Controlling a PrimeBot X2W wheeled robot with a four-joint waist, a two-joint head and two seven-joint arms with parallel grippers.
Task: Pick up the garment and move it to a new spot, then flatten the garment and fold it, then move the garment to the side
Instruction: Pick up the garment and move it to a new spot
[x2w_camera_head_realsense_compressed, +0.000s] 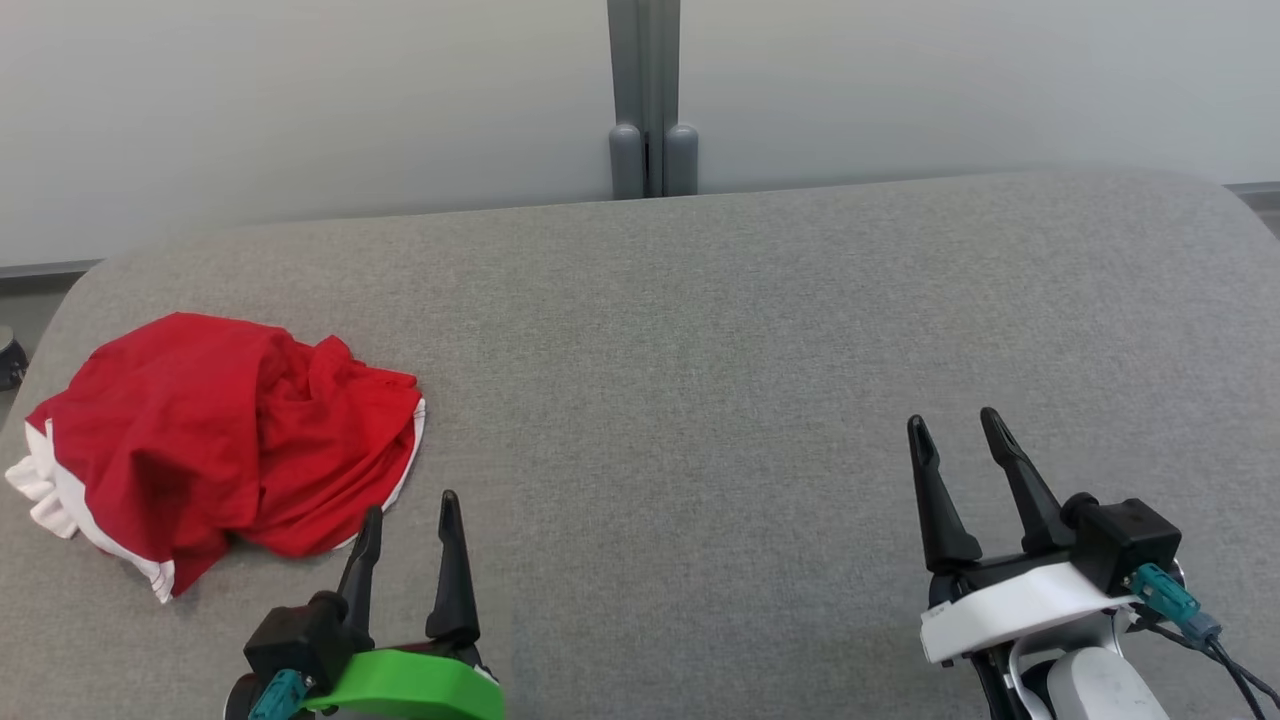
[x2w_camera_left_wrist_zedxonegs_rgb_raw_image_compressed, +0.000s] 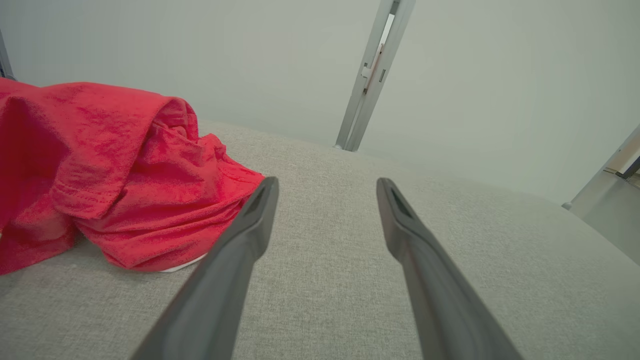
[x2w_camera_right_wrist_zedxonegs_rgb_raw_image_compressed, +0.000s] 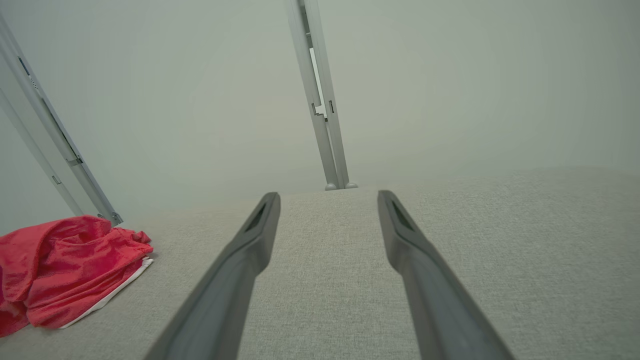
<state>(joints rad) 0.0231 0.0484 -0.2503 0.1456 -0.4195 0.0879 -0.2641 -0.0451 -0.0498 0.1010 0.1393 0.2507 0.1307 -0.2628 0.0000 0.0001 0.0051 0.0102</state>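
- Jaws spread wide on both arms, nothing in either.
- L jaws hang well above worktop (x2w_camera_head_realsense_compressed: 700, 330), tips just beside the near-right hem of garment (x2w_camera_head_realsense_compressed: 220, 430). Not touching it. R jaws well apart from it, over the right side.
- Garment: red w/ white trim, crumpled heap at far-left end of worktop, white edge close to the left rim.
- Step in hand, as I judge it: first pick-up, not yet begun.
- L arm is the obvious one. Swing left & fwd and come down on the raised fold mid-heap, not the thin hem. More layers = surer pinch.
- Get one tip under the fold, close fully, check cloth bunches betw. tips before lifting.
- Lift straight up till trailing cloth clears, then carry toward centre, where both arms should reach.
- Risks: a sideways drag could tip the heap over the left rim; a single-layer grab may slip.
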